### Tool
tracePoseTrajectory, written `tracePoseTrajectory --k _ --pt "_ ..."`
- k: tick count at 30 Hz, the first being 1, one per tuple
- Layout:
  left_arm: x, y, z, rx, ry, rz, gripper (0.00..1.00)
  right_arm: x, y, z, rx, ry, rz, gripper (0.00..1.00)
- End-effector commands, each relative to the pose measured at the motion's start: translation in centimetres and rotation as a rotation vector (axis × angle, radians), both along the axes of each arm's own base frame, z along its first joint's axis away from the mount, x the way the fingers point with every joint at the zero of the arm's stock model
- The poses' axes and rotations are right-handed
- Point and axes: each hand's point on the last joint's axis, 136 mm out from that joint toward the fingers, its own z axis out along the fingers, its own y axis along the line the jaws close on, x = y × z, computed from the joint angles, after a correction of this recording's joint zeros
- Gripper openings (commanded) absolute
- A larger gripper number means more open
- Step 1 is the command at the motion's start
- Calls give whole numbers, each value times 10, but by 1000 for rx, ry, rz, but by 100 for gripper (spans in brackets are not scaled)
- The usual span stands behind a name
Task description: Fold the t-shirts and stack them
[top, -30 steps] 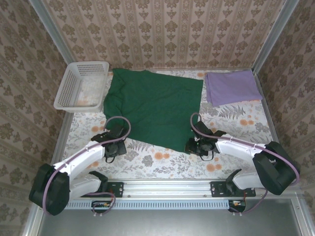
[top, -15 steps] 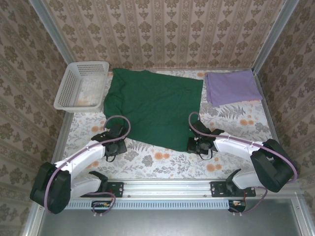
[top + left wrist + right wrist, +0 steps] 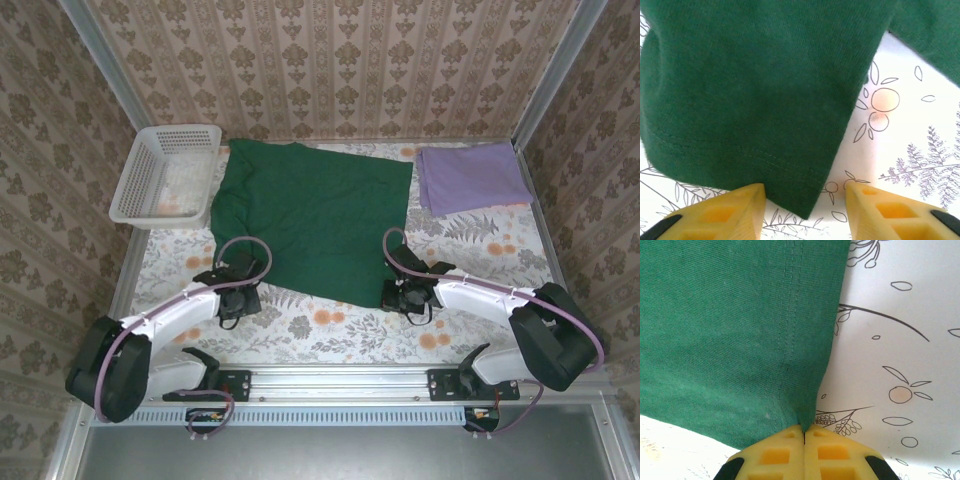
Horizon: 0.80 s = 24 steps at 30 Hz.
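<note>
The dark green t-shirt (image 3: 315, 215) lies spread flat in the middle of the table. My left gripper (image 3: 243, 287) is at its near left corner, open, its yellow fingers (image 3: 730, 212) astride the hemmed corner of the green t-shirt (image 3: 755, 100), which rests on the cloth between them. My right gripper (image 3: 397, 291) sits at the near right corner, shut on the green t-shirt (image 3: 740, 330); the hem bunches into the closed yellow fingertips (image 3: 785, 447). The lilac purple t-shirt (image 3: 470, 176) lies folded at the back right.
A white lattice basket (image 3: 168, 175) stands at the back left, beside the green shirt. The flower-printed tablecloth (image 3: 330, 325) covers the table. Patterned walls close in the back and both sides.
The left gripper has slid right and forward onto the shirt's near left corner. The right gripper has edged slightly left at the near right corner.
</note>
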Motion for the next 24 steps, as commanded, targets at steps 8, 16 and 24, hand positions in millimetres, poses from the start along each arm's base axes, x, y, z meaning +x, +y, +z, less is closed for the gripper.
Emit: tracePoseTrajectory --k 8,16,24 --pt "1 1 -6 42 21 3 10 5 -9 11 -22 -32 -11 0" --pt "26 -18 51 -50 -106 -34 0 28 -25 44 -9 -127 -65 0" --pt "100 -38 209 -253 -475 -31 0 96 -67 137 28 -317 -193 0"
